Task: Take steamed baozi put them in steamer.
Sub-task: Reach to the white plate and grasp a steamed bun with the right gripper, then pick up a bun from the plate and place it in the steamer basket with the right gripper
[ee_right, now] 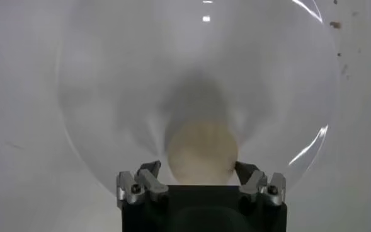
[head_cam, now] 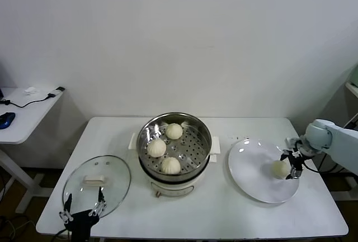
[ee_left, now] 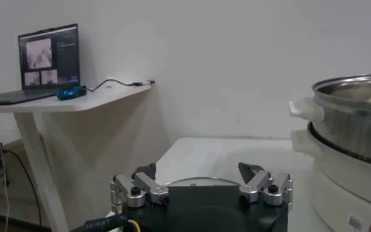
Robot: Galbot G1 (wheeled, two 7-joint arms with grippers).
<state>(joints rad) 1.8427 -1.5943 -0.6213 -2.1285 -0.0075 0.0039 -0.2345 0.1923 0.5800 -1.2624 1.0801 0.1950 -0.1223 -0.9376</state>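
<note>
The steamer stands at the table's middle, with three baozi on its perforated tray. A fourth baozi lies on the white plate at the right. My right gripper is low over the plate, open, with its fingers on either side of this baozi; the bun rests on the plate. My left gripper is open and empty at the table's front left, near the glass lid; it also shows in the left wrist view.
A round glass lid lies flat at the front left. The steamer's wall rises beside the left gripper. A side desk with a laptop and cables stands at the far left.
</note>
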